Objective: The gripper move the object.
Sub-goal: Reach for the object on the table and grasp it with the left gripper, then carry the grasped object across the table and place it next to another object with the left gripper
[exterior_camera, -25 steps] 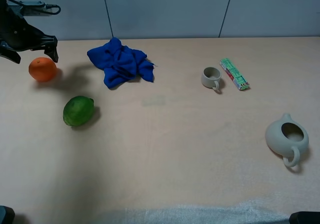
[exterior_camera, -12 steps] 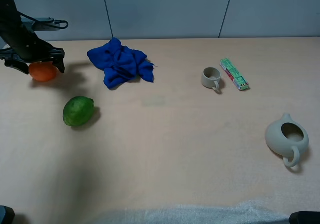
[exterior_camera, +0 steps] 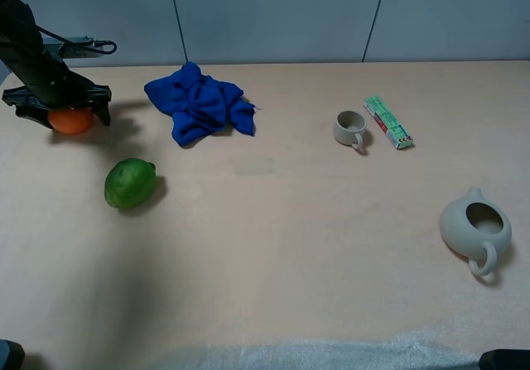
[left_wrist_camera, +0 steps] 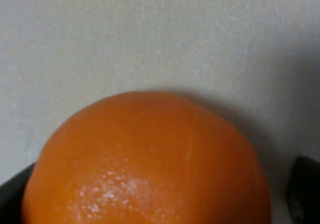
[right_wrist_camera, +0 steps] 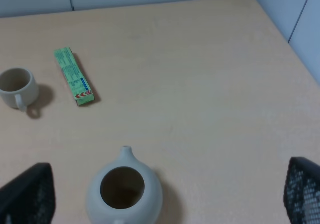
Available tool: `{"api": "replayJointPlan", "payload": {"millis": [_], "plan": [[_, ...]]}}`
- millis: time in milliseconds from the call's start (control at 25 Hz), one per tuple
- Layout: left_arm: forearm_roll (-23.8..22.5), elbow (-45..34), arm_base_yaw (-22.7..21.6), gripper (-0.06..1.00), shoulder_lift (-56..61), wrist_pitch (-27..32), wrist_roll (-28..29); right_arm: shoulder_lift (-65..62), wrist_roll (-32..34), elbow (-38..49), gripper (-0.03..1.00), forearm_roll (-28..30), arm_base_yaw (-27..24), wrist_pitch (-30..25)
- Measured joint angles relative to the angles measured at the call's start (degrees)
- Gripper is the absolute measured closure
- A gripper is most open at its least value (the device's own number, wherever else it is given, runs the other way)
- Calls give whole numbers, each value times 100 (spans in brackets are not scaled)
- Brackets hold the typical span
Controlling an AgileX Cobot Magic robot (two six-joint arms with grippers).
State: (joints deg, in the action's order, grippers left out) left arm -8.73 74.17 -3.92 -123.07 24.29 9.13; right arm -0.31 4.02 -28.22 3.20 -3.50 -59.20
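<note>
A high view looked down on a pale beige tabletop [exterior_camera: 273, 237]. At its far left, the left pincer [exterior_camera: 60, 112] hung low over a round orange [exterior_camera: 71, 122]. Its two black jaws were spread wide and reached down on either side of the fruit. The orange sat on the tabletop between them.

In the left wrist view the orange [left_wrist_camera: 145, 164] filled the lower middle of the picture, glossy and dimpled. One dark fingertip [left_wrist_camera: 305, 196] showed to one side, with a strip of bare tabletop between it and the skin. The other fingertip [left_wrist_camera: 11, 199] peeked out past the fruit's opposite edge, too blurred to tell whether it touched.

Nearer the camera than the orange, and well apart from it, lay a green lime-like fruit [exterior_camera: 129, 183]. A crumpled blue cloth [exterior_camera: 201, 103] lay to the right of the orange, near the far edge. Further right stood a small grey cup [exterior_camera: 349, 127] with a green packet [exterior_camera: 387, 122] just beside it. A pale teapot [exterior_camera: 474, 228] with an open round mouth sat near the right edge.

The right pincer [right_wrist_camera: 165, 199] was empty, its jaws wide apart; its wrist view showed the teapot between them
</note>
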Motion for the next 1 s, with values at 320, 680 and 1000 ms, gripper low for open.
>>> {"api": "replayJointPlan", "payload": {"millis": [320,680,1000], "plan": [[1,0,-7,20,-5,-19,12,0,0,0,27,0,0,0],[1,0,-7,20,-5,-19,18,0,0,0,27,0,0,0],[1,0,-7,20,108,84,18,0,0,0,27,0,0,0]]}}
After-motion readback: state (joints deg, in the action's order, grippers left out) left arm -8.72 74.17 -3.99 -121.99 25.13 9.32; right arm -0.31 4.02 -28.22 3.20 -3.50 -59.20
